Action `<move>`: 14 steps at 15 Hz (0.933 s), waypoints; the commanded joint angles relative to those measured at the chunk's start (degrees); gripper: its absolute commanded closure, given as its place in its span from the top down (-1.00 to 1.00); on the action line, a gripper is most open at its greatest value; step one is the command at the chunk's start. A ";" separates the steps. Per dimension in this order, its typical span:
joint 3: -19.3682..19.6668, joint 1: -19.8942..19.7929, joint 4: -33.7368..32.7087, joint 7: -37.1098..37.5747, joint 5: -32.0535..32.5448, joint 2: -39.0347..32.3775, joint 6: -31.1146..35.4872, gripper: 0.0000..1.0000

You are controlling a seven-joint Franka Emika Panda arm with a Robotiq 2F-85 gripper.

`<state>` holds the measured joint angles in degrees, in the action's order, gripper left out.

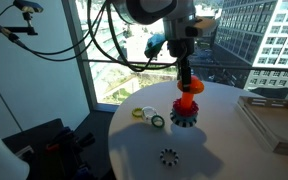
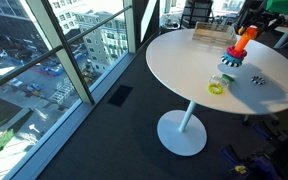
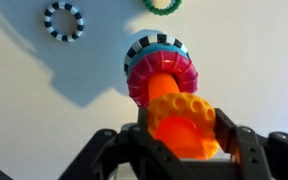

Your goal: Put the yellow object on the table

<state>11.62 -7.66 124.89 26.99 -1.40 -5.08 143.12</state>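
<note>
The yellow object (image 3: pixel 184 118), a dimpled orange-yellow collar, sits at the top end of the tall orange peg (image 3: pixel 161 86). My gripper (image 3: pixel 181 130) is shut on it, one finger on each side. The peg hangs upright through a red gear (image 3: pixel 149 70) and a dark gear base (image 1: pixel 184 119) above the round white table (image 1: pixel 229 150). In both exterior views the gripper (image 1: pixel 188 78) comes straight down over the peg (image 2: pixel 242 42), above the table (image 2: pixel 184 55). The collar still surrounds the peg tip.
A pale yellow ring (image 1: pixel 146 113) and a green ring (image 1: pixel 158 122) lie beside the stack. A black-and-white gear (image 1: pixel 168 156) lies nearer the front edge. A flat tray (image 1: pixel 274 120) is at the table's side. A window wall is close by.
</note>
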 commanded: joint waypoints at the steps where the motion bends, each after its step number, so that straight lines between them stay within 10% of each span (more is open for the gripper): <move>1: -0.22 -0.20 -1.15 0.57 0.46 0.52 -2.00 0.09; 10: -0.27 -0.21 -1.59 0.65 0.40 0.26 -2.28 0.52; 12: -0.26 -0.21 -1.65 0.63 0.40 0.37 -2.20 0.50; 14: -0.36 -0.18 -1.51 0.28 0.15 0.70 -2.22 0.01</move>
<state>11.57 -7.66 124.29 27.01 -1.40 -5.08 142.46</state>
